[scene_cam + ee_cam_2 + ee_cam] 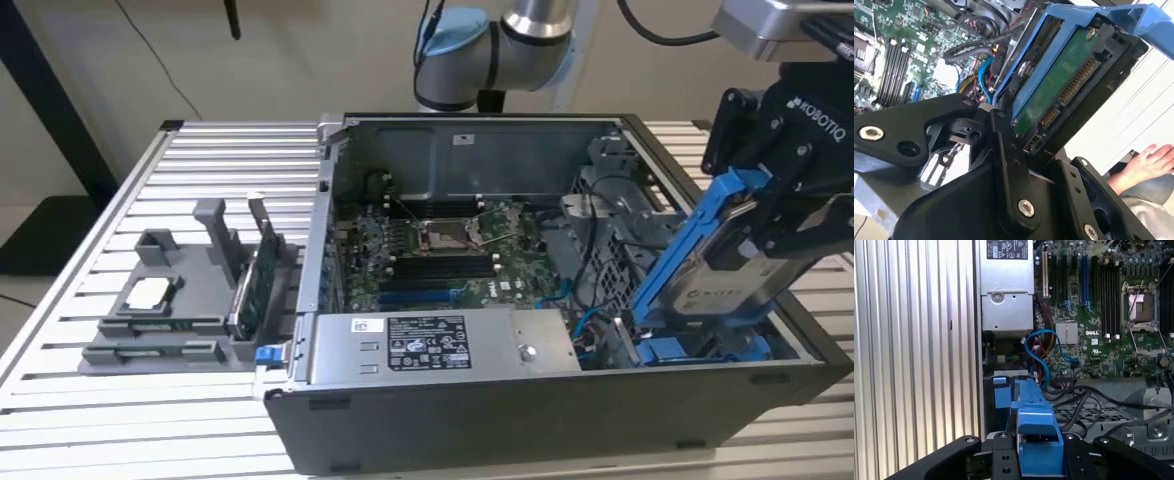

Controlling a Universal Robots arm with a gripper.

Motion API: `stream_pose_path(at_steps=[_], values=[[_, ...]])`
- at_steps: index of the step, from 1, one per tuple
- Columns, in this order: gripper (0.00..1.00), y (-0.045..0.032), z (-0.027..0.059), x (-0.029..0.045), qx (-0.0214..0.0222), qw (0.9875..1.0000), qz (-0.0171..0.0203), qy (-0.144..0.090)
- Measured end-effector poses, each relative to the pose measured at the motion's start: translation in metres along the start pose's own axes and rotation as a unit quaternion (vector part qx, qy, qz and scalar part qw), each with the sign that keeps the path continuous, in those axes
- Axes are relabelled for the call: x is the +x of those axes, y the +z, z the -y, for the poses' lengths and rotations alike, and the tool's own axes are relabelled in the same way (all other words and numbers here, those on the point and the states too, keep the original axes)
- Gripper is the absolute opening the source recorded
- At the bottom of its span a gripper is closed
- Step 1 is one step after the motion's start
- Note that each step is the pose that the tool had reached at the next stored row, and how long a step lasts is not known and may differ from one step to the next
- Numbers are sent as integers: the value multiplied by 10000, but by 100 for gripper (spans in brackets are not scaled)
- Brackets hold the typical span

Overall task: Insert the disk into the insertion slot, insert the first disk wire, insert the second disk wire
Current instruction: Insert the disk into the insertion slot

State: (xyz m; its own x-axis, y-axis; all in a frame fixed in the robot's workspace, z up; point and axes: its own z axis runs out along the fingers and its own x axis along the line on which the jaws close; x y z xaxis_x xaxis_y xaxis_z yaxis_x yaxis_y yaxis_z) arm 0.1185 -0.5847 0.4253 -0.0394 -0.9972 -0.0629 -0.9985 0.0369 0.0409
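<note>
The disk [727, 282], a silver-grey drive in a blue carrier, hangs tilted over the front corner of the open computer case [534, 420] on the exterior view's right. My gripper [781, 235] is shut on it from above. In the second wrist view the disk's green board and connector [1056, 92] face the camera, with a black finger [1006, 155] pressed against the carrier. In the first wrist view the carrier's blue end [1036, 440] sits between my fingers. The insertion slot [701, 350], a bay with blue rails, lies just below the disk. Blue and black wires [1041, 352] lie loose beside it.
The motherboard [441, 245] and power supply [441, 345] fill the case floor. A grey fixture [174, 300] holding parts stands on the slatted table [80, 420] at the exterior view's left. A person's hand [1149, 160] rests beyond the case.
</note>
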Motion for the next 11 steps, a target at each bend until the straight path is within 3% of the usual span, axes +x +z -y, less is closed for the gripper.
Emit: stream_pose_path(at_steps=[11], values=[[33,137,4,-17,-4,9999,-5,-125]])
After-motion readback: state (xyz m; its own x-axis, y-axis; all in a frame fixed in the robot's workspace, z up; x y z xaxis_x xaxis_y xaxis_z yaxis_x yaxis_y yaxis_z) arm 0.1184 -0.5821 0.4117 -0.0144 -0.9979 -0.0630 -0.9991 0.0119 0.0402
